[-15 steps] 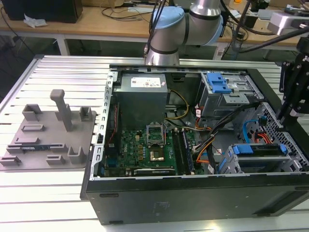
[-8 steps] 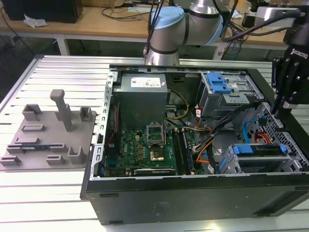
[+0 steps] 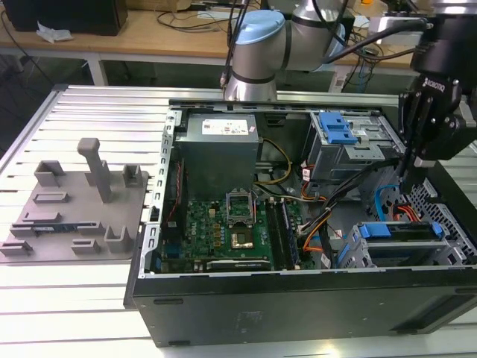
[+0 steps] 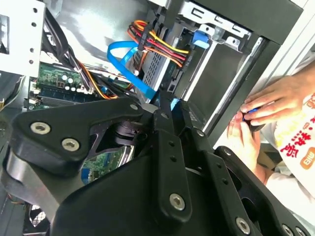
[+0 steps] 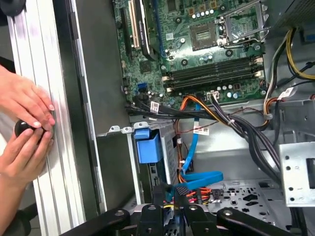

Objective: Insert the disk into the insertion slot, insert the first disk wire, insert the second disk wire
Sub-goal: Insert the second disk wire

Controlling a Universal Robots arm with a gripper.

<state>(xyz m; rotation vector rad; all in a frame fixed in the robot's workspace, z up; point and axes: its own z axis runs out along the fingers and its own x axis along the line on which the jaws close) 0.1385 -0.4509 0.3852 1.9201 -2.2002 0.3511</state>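
Observation:
The disk (image 3: 401,240), silver in a blue caddy, lies inside the insertion slot (image 3: 348,245), a grey perforated cage at the case's front right corner in the exterior view. The caddy's blue end tab (image 5: 147,145) shows in the first wrist view. A flat blue disk wire (image 4: 129,66) loops down from the red, yellow and orange wire bundle (image 4: 160,45) to my fingertips. My black gripper (image 3: 408,170) hangs just above the cage. In both wrist views the fingers (image 4: 162,129) are part open near the blue wire.
A taller grey cage with a blue latch (image 3: 339,130) stands behind the slot. The motherboard (image 3: 231,220) and power supply (image 3: 220,142) lie to the exterior view's left. A person's hands (image 5: 24,132) rest on the table rail beside the case. A grey fixture plate (image 3: 74,209) lies outside.

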